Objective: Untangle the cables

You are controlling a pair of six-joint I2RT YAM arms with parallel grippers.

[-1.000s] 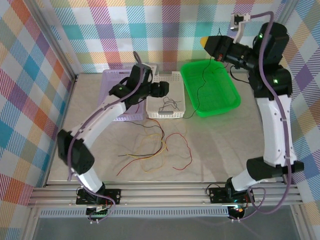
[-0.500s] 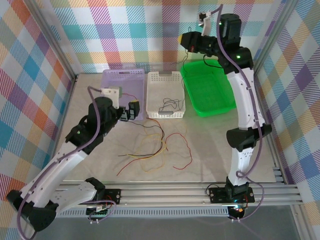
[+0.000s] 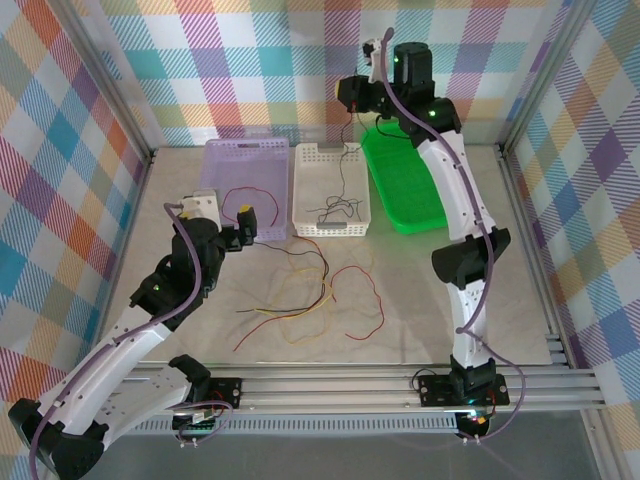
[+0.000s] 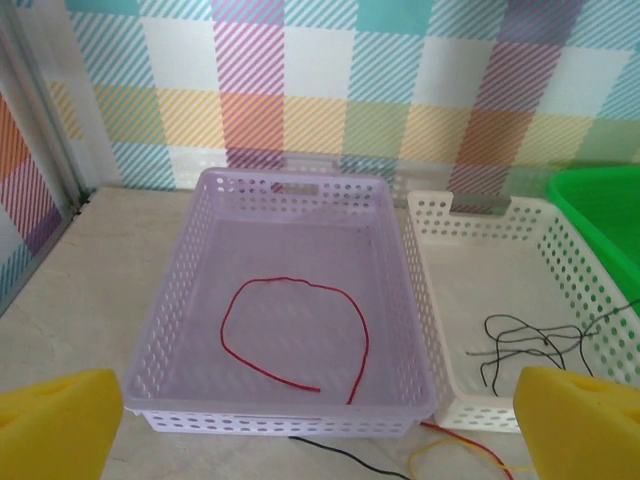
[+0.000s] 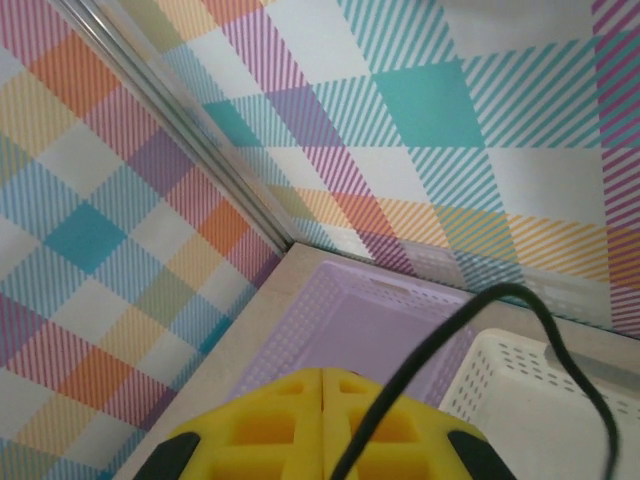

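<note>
Only the right wrist view shows the right gripper clamped on a black cable. The left gripper is spread wide, with a red cable ahead.

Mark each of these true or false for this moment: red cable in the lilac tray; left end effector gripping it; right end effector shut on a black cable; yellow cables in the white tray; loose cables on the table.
1. A red cable lies in the lilac tray. True.
2. The left end effector grips that red cable. False: it is open and holds nothing.
3. The right end effector is shut on a black cable. True.
4. The white tray holds yellow cables. False: it holds black cables.
5. Loose cables lie on the table in front of the trays. True.
</note>
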